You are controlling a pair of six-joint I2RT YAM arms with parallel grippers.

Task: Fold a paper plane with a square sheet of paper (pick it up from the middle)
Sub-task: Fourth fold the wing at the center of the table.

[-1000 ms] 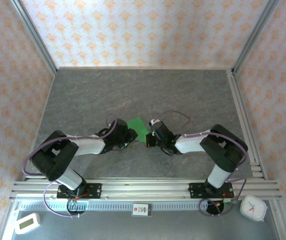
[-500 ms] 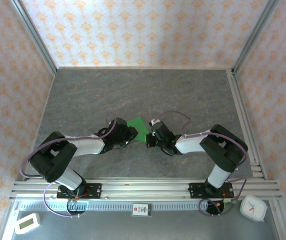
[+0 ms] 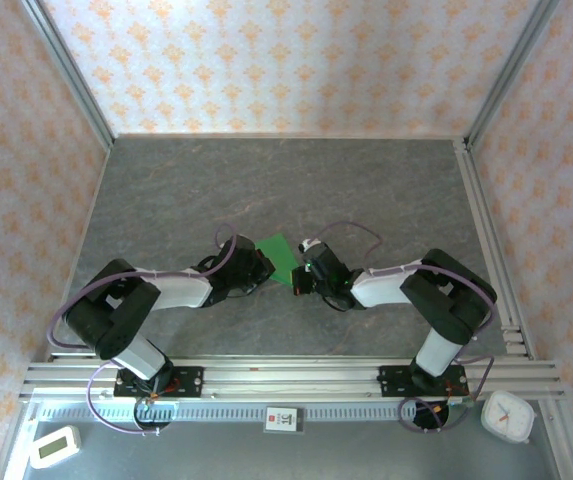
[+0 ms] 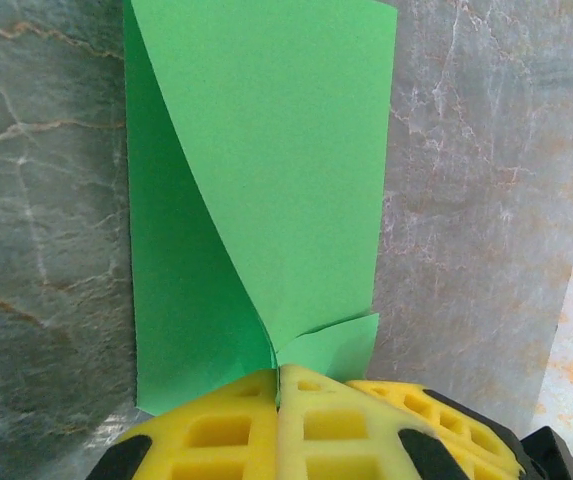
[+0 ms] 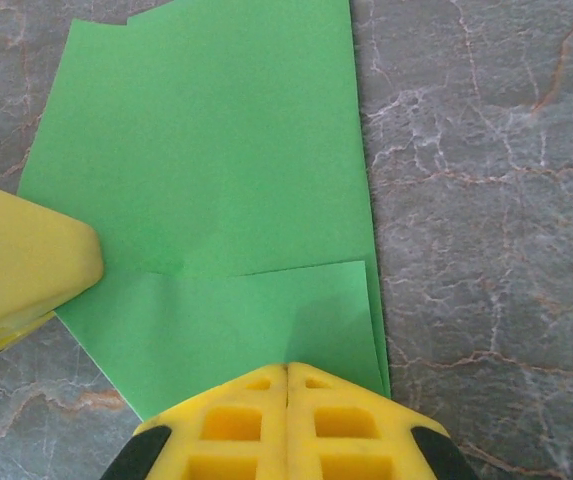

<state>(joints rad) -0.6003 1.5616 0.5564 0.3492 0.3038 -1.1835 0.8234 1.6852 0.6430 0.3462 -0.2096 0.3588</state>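
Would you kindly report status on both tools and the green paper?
Left tool shut, pinching the green paper by a lifted flap. Right tool shut over its opposite edge. Paper partly folded. No obstruction seen.

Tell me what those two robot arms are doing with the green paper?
They are folding a green sheet of paper into a paper plane on the grey table. The left hand is shut on one edge, with a flap curled up over the rest. The right hand is shut too, its tips at another edge; pinching or just pressing, I cannot tell. It is only part-folded, no plane yet.
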